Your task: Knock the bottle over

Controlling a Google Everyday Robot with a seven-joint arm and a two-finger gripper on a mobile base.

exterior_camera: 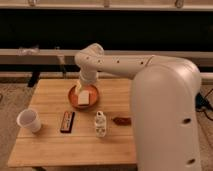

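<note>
One large white arm segment (167,115) fills the right foreground and hides the right end of the wooden table (60,150). The front strip of the tabletop is bare wood.

Middle row, left to right:
- White cup (28,120): upright, near the left edge.
- Dark flat bar (67,121): lying flat, long side pointing front to back.
- Bottle (101,124): upright, clear body with a pale cap and a whitish label. It stands right of the bar and apart from it, near the centre of the visible tabletop.
- Small brown item (121,121): lying flat just right of the bottle. The two are not touching.

Behind this row sits an orange bowl (73,95) holding a pale block (85,97).

The gripper (83,85) hangs at the end of the slim white forearm, directly above the rear of the bowl. It is behind the bottle and clear of it. Its opening state cannot be determined, and whether it touches the bowl or block cannot be determined.

The arm's elbow (91,55) rises above the far table edge. Beyond it, a pale rail (30,55) runs across a dark wall.
</note>
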